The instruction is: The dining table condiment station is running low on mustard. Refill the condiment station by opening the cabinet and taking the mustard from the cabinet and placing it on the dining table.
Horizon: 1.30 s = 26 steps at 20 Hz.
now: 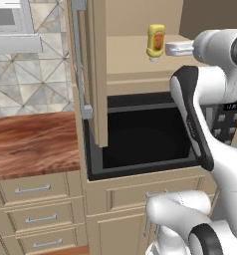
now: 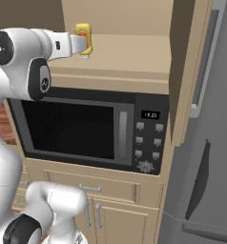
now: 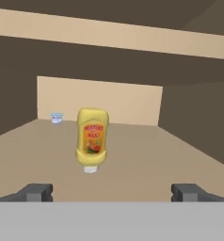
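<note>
While the gripper (image 3: 112,192) stands fully open and empty at the front edge of the shelf (image 3: 132,160), its two fingertips (image 3: 36,192) sit wide apart, with the mustard (image 3: 92,139) ahead and left of the midline between them. In my judgement, a straight advance from here risks the left finger clipping the bottle instead of straddling it; the bottle rests upside down on its small cap, so a nudge could topple it or push it deeper. A high or off-centre grip on the rounded body might also let it slip.

From the left base view, the open door (image 1: 96,74) of the cabinet (image 1: 140,20) hangs just beside the arm's path, and a wide swing on withdrawal could strike it. Below the shelf sits a microwave (image 2: 87,128).

The mustard (image 1: 155,42) is a yellow bottle with an orange-red label, standing free on the shelf, touching nothing else. Well behind it, near the back wall, stands a small pale cup (image 3: 57,117).
</note>
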### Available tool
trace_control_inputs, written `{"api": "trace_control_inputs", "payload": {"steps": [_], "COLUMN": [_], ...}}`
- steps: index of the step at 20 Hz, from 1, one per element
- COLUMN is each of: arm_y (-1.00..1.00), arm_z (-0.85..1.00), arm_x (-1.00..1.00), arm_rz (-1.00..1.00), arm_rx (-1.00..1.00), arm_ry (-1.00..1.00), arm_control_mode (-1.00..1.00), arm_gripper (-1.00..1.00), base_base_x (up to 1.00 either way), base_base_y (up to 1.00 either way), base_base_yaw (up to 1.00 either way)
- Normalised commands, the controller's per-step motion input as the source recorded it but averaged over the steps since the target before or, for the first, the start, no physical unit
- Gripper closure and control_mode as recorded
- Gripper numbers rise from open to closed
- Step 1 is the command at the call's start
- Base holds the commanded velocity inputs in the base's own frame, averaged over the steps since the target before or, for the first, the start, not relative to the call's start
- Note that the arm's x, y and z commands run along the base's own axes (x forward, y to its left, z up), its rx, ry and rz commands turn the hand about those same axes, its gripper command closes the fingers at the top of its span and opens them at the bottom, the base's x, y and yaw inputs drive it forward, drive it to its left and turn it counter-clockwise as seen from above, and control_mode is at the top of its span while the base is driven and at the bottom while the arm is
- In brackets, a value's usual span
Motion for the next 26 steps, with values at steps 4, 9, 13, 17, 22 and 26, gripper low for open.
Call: {"api": "trace_control_inputs", "payload": {"steps": [4, 9, 13, 17, 22, 26], "arm_y": [0.26, 0.01, 0.0, 0.0, 0.02, 0.02], "arm_z": [0.08, -0.09, -0.09, 0.0, -0.08, -0.08], "arm_x": [0.29, 0.27, 0.12, 0.31, 0.45, 0.36], "arm_rz": [0.0, 0.0, 0.02, 0.02, 0.06, 0.06], "arm_rx": [0.0, 0.0, 0.05, 0.04, 0.06, 0.03], "arm_ry": [0.0, -0.04, -0.11, -0.04, -0.02, 0.0], "arm_control_mode": [-1.0, -1.0, -1.0, -1.0, -1.0, -1.0], "arm_gripper": [-1.0, -1.0, -1.0, -1.0, -1.0, -1.0], "base_base_x": [0.0, 0.0, 0.0, 0.0, 0.0, 0.0], "base_base_y": [0.0, 0.0, 0.0, 0.0, 0.0, 0.0], "base_base_yaw": [0.0, 0.0, 0.0, 0.0, 0.0, 0.0]}}
